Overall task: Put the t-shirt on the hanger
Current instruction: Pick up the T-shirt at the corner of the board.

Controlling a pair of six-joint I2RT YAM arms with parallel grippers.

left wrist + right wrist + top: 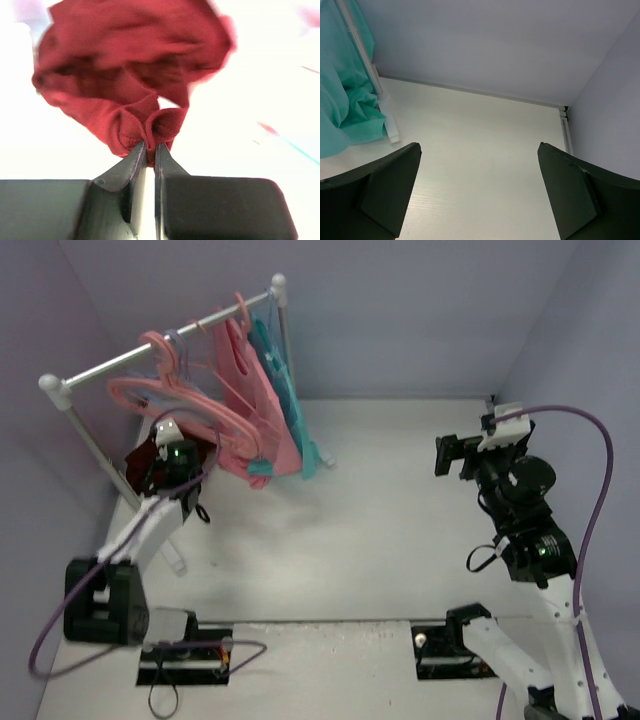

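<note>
Left wrist: L tool (150,146) clamped on t-shirt (125,60), maybe collar; R tool (477,150) wide, empty.

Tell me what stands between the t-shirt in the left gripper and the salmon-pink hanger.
Nothing visible does. The left gripper is shut on a fold of the t-shirt, close by the hanger on the rail. The pink garment and teal garment hang farther along the rail, off to one side.

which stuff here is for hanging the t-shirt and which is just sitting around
For the job: maroon t-shirt, pinched in the shut left gripper; salmon-pink hanger.
Just there: pink garment, teal garment, clothes rail, open right gripper.
</note>
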